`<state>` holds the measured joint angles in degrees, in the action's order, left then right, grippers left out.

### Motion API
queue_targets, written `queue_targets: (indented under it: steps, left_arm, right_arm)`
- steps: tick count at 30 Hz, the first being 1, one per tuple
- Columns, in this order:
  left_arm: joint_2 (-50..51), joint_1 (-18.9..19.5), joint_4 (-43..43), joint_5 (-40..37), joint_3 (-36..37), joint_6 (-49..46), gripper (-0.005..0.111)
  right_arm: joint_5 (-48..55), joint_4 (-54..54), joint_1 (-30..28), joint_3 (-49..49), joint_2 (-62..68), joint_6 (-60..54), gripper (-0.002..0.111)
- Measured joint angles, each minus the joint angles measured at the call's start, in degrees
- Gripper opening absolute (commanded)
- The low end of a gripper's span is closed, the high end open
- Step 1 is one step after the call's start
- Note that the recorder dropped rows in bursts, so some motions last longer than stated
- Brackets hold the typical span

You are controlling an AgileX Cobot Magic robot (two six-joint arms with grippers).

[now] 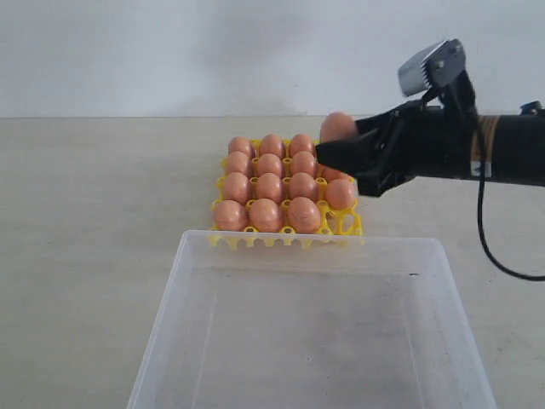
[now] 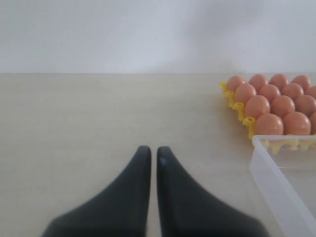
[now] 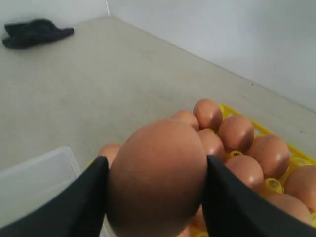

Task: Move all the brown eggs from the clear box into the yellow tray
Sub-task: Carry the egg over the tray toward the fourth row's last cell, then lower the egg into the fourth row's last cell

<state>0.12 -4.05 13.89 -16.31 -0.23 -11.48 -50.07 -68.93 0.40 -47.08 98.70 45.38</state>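
Work surface (image 1: 94, 213), pale beige: two items lying directly on it.
Matte, flat, faintly streaked, even in colour across all three views. Item 1: yellow tray (image 1: 345, 226), bright plastic lattice, set flat near the middle of the exterior view. Item 2: clear box (image 1: 162, 332), large, shallow, frosted translucent plastic with rounded corners and flared walls, wider than the tray, set flat in the foreground; its far rim lies just beside the tray's near edge, contact not determinable. Dark shape in the right wrist view: the left gripper, held above the surface, well apart from tray and box.
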Motion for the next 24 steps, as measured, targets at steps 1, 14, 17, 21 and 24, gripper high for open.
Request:
queue_targets:
  steps: [1,14,17,21,24]
  left_arm:
    - [0.0,0.0,0.0,0.0,0.0,0.0,0.004]
    - [0.0,0.0,0.0,0.0,0.0,0.0,0.004]
    - [0.0,0.0,0.0,0.0,0.0,0.0,0.004]
    - [0.0,0.0,0.0,0.0,0.0,0.0,0.004]
    - [0.0,0.0,0.0,0.0,0.0,0.0,0.004]
  right_arm:
    - [1.7,1.2,1.5,0.4,0.1,-2.4,0.000]
    - [4.2,6.5,7.1,0.6,10.1,-6.8,0.000]
    - [4.4,7.6,7.1,0.8,10.3,-7.8,0.000]
    - [8.5,12.3,7.1,0.8,10.3,-10.4,0.000]
    - [11.5,14.8,7.1,0.8,10.4,-13.2,0.000]
